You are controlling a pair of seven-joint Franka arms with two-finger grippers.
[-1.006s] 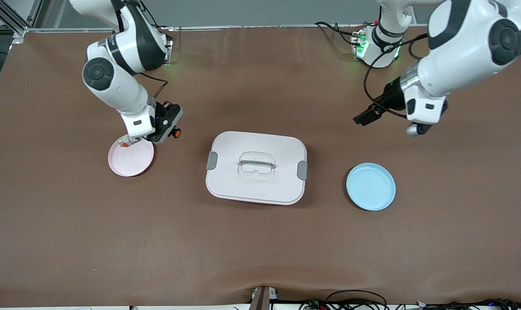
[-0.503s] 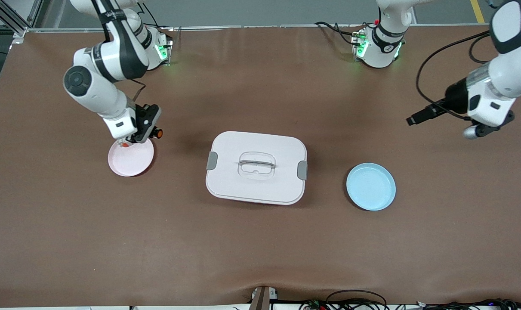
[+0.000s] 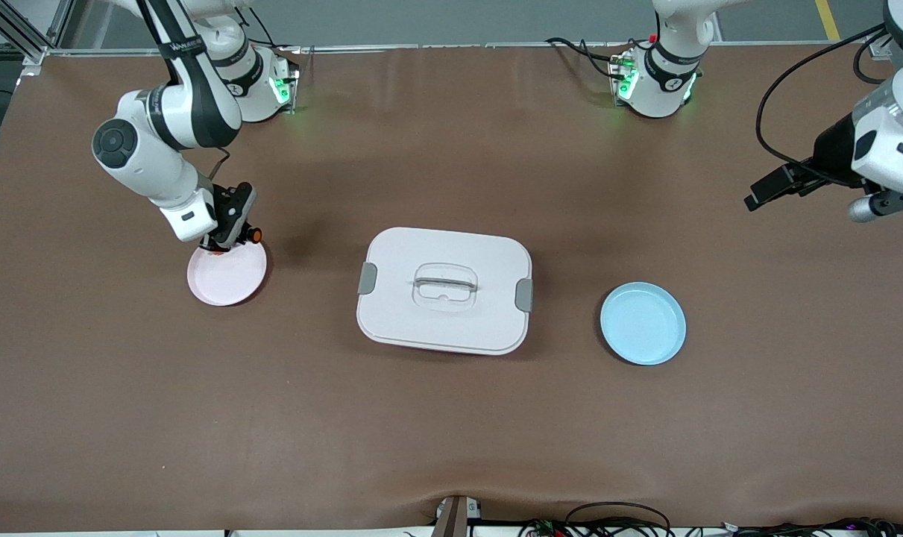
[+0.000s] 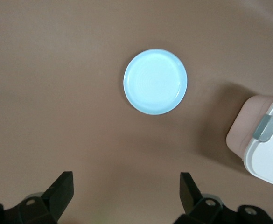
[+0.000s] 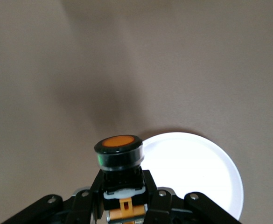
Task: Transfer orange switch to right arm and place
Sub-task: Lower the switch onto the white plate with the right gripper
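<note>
I see the right gripper [image 3: 231,237] clamped on the orange switch [image 3: 253,235], over the rim of the pink plate [image 3: 227,276]. The left gripper [image 4: 127,193] waits with fingers wide, well apart from that plate.

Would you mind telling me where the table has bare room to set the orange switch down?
Bare brown table spans the strip nearest the front camera, and between white lidded box and blue plate. It is crowded at pink plate, where the right gripper holds the orange switch.
</note>
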